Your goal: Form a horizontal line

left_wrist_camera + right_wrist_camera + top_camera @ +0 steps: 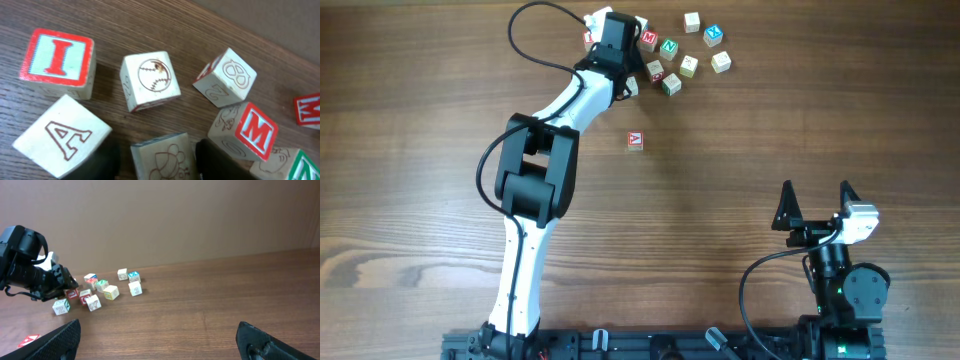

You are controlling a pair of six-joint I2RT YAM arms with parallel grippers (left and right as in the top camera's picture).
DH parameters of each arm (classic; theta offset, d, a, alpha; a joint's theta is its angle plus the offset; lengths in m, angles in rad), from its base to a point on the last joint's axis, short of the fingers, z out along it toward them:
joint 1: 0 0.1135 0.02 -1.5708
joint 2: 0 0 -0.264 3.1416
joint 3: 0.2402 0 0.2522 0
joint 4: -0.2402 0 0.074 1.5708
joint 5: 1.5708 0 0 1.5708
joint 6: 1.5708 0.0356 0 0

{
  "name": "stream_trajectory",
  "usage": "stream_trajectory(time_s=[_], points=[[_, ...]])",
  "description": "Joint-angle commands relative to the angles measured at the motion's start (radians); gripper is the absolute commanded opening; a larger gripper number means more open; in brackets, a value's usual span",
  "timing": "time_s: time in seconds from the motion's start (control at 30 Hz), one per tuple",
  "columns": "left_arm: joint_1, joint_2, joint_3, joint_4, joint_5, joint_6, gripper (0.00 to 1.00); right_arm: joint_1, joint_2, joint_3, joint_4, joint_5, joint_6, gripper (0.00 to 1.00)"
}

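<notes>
A lone red-"A" cube (635,141) sits apart on the wooden table, below the loose cluster; it also shows at the left edge of the right wrist view (28,340). No row of cubes stands beside it. My left gripper (612,30) is down in the cluster. In the left wrist view its fingers (159,162) straddle a pale cube with a bee drawing (162,152), with a small gap on the left side. My right gripper (815,200) is open and empty near the front right, and its fingers frame bare table (160,340).
Around the left gripper lie a red "I" cube (57,57), a baseball cube (151,79), an outlined "A" cube (62,135) and a red "M" cube (255,131). More cluster cubes lie to the right, among them "N" (668,46) and "X" (713,34).
</notes>
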Motion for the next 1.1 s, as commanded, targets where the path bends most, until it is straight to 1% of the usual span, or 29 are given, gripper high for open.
stream_trajectory(time_s=[0.0,0.07,0.13,0.3,0.43,0.57,0.73,0.8,0.93,1.0,1.03,1.07], points=[[0.001,0.024,0.011,0.005,-0.018,-0.001,0.38,-0.007,-0.011,-0.001,0.003,-0.004,-0.005,1.0],[0.0,0.024,0.011,0.005,-0.018,0.0,0.36,-0.007,-0.011,-0.001,0.003,-0.004,-0.005,1.0],[0.0,0.024,0.011,0.005,-0.018,0.0,0.38,-0.007,-0.011,-0.001,0.003,-0.004,-0.005,1.0],[0.0,0.024,0.011,-0.026,-0.021,0.004,0.38,-0.007,-0.011,-0.001,0.003,-0.004,-0.005,1.0],[-0.001,0.01,0.012,-0.048,-0.021,0.054,0.38,-0.007,-0.011,-0.001,0.003,-0.004,-0.005,1.0],[-0.001,-0.038,0.012,-0.094,-0.059,0.056,0.39,-0.007,-0.011,-0.001,0.003,-0.004,-0.005,1.0],[-0.001,-0.123,0.012,-0.125,-0.063,0.068,0.4,-0.007,-0.011,-0.001,0.003,-0.004,-0.005,1.0],[-0.001,-0.156,0.012,-0.137,-0.063,0.083,0.38,-0.007,-0.011,-0.001,0.003,-0.004,-0.005,1.0],[-0.001,-0.174,0.012,-0.146,-0.067,0.082,0.36,-0.007,-0.011,-0.001,0.003,-0.004,-0.005,1.0],[-0.001,-0.174,0.012,-0.158,-0.066,0.082,0.42,-0.007,-0.011,-0.001,0.003,-0.004,-0.005,1.0],[-0.001,-0.172,0.012,-0.161,-0.066,0.082,0.54,-0.007,-0.011,-0.001,0.003,-0.004,-0.005,1.0],[-0.001,-0.171,0.011,-0.161,-0.066,0.082,0.6,-0.007,-0.011,-0.001,0.003,-0.004,-0.005,1.0]])
